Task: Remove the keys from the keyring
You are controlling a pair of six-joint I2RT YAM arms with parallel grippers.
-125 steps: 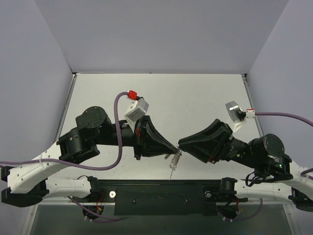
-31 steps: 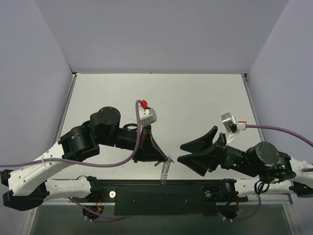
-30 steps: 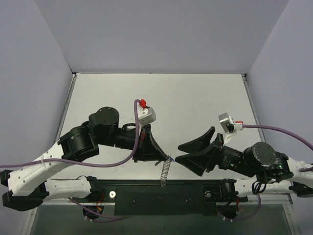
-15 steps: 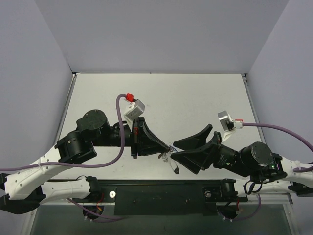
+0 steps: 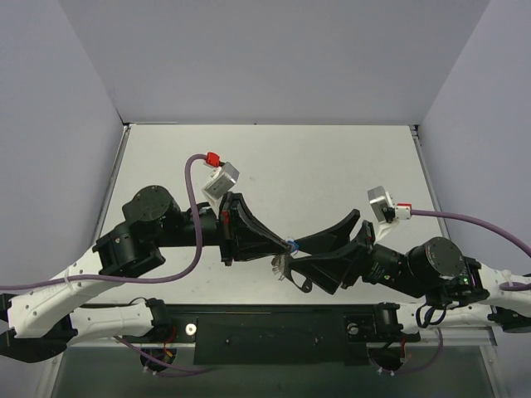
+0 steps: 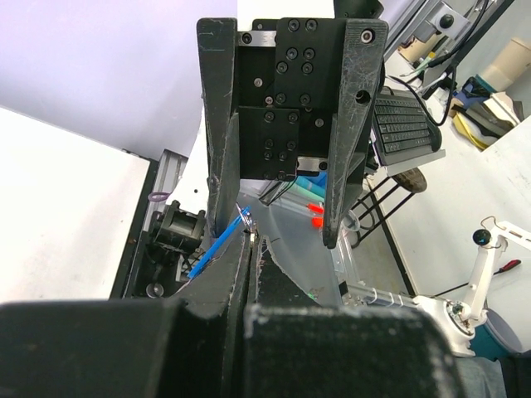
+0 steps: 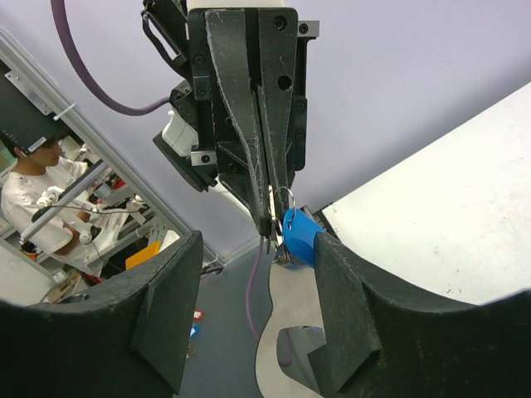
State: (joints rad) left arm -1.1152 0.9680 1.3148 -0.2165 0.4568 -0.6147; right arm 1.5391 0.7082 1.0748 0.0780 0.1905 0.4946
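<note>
White table (image 5: pixel 332 166), L gripper (image 6: pixel 249 257) clamped on keyring (image 7: pixel 284 199), 1 blue key (image 7: pixel 297 234) dangling, R gripper (image 5: pixel 292 255) spread wide

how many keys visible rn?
1: the blue-headed key, hanging at the tips of the left gripper, between the open fingers of the right gripper. A silver key may be hidden; I can't make one out.

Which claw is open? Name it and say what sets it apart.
The right claw: its black fingers stand spread wide either side of the blue-headed metal key, while the left claw is pinched shut on the thin pale keyring.
</note>
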